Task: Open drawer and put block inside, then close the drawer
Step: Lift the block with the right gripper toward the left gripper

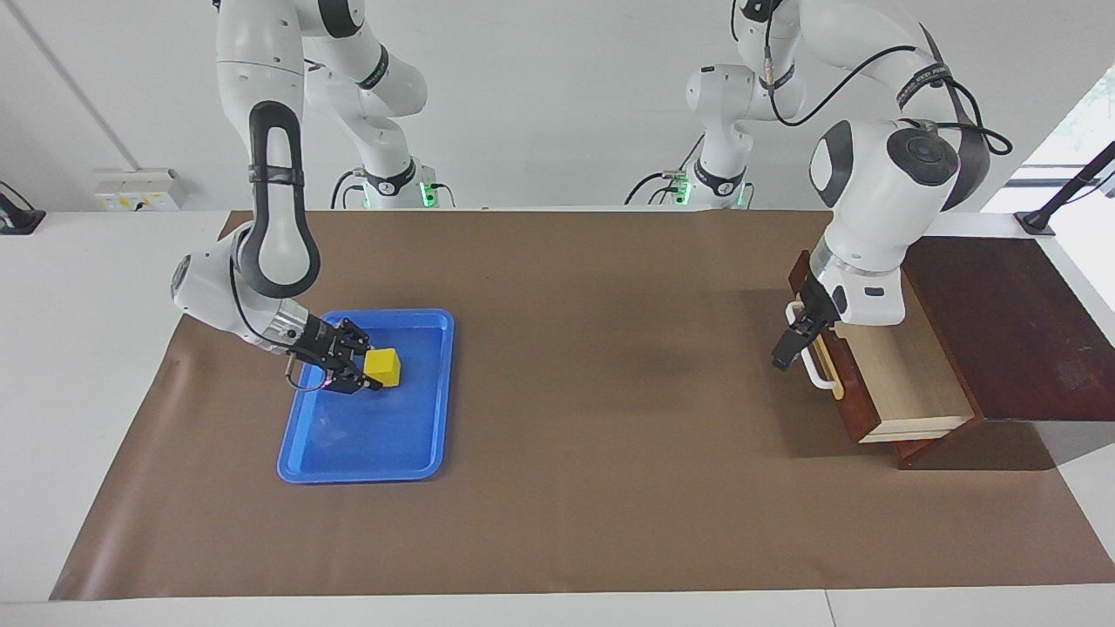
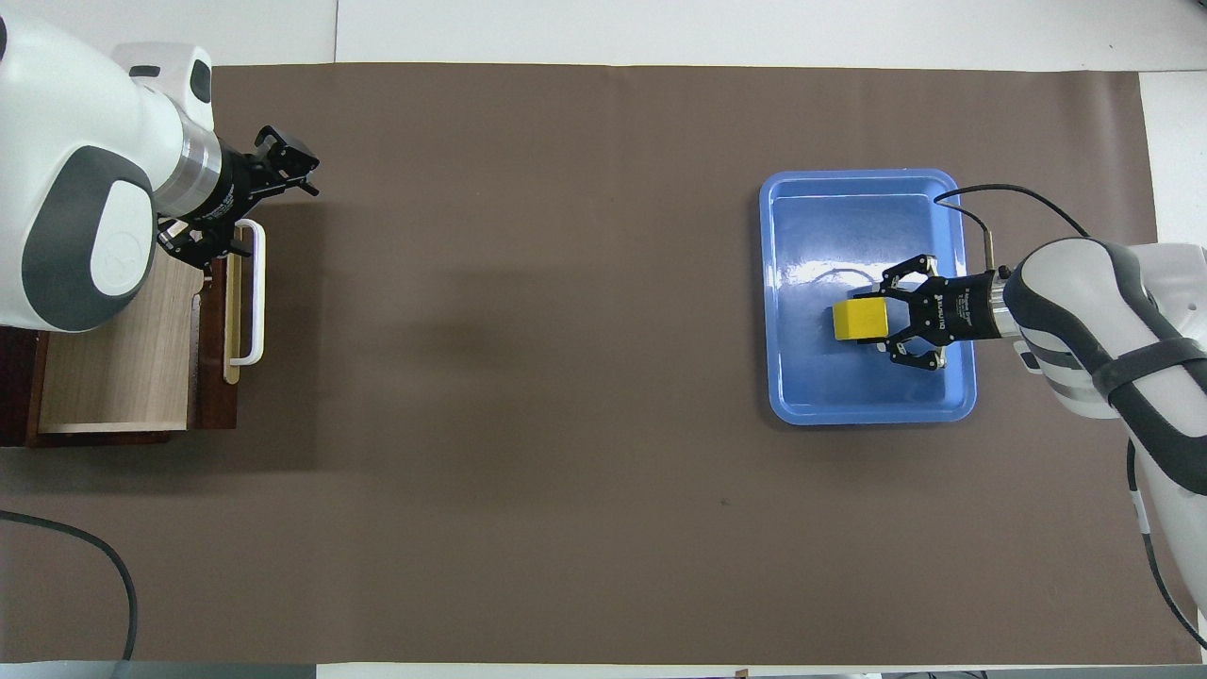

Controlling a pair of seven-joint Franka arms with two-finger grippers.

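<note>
The right gripper (image 1: 353, 361) is down low in the blue tray (image 2: 801, 387), at the right arm's end of the table. Its fingers (image 2: 907, 269) sit on both sides of the block (image 1: 382, 367), and they look pressed against it, so I think it has the block pinched. To do this step well, it should squeeze the flat sides evenly, then lift straight up so the yellow cube clears the tray's rim without tipping. At the left arm's end of the table, the drawer (image 1: 906, 370) is pulled out, and its pale wood inside shows. The left gripper (image 1: 797, 335) is up by the white handle (image 2: 253, 292), with its fingers spread apart and holding nothing. It should stay clear so the block can come down into the drawer.
</note>
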